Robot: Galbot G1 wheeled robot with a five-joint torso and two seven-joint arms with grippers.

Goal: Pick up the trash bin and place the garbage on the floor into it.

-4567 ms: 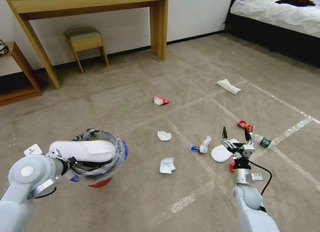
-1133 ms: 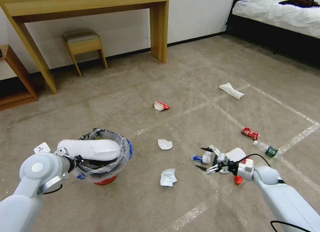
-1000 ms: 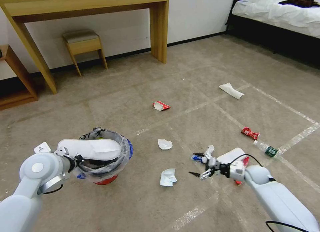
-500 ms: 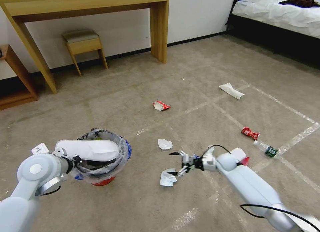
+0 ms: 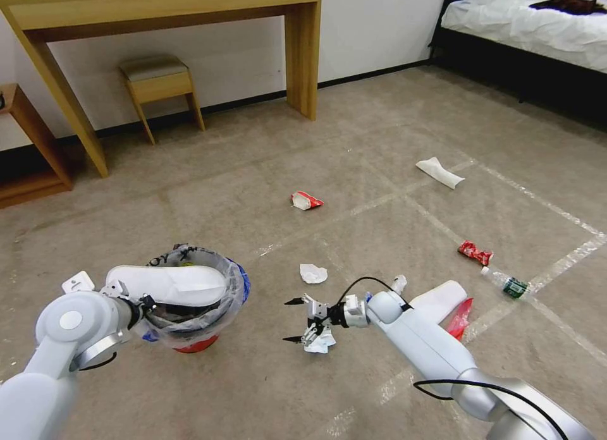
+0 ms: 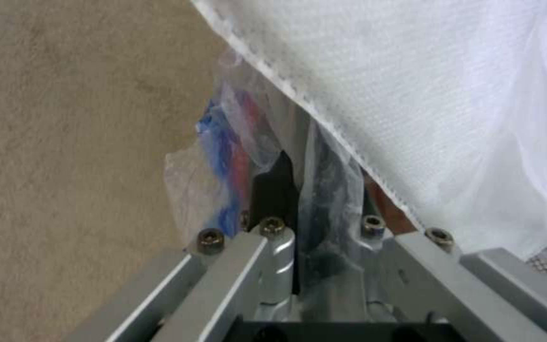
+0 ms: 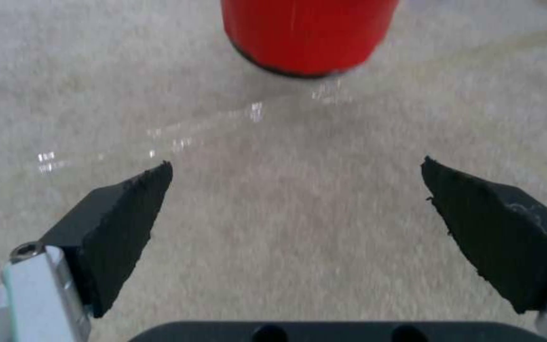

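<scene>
The trash bin (image 5: pixel 193 317), a red bucket with a clear bag liner, stands at lower left, and a white slipper (image 5: pixel 167 283) lies across its top. My left gripper (image 5: pixel 144 303) is shut on the bin's near rim; the left wrist view shows its fingers (image 6: pixel 273 190) pinching rim and bag below the slipper (image 6: pixel 444 104). My right gripper (image 5: pixel 289 320) hangs open just above the floor (image 5: pixel 392 130), pointing at the bin, with a crumpled white paper (image 5: pixel 321 341) under its wrist. The right wrist view has the gripper (image 7: pixel 296 168) open and holding nothing, with the red bin (image 7: pixel 308 33) ahead.
Garbage lies scattered: crumpled paper (image 5: pixel 313 274), a red wrapper (image 5: pixel 306 200), a white slipper (image 5: pixel 438 171), another wrapper (image 5: pixel 474 252), a bottle (image 5: pixel 506 284), and a slipper (image 5: pixel 439 298) over red packaging (image 5: pixel 458 317). A wooden desk (image 5: pixel 302 54), a stool (image 5: pixel 158 79) and a bed (image 5: pixel 525 23) line the back.
My right arm has swung left from the slipper and red packaging to the crumpled paper beside the bin, its gripper open all the while. The left arm and bin have stayed put.
</scene>
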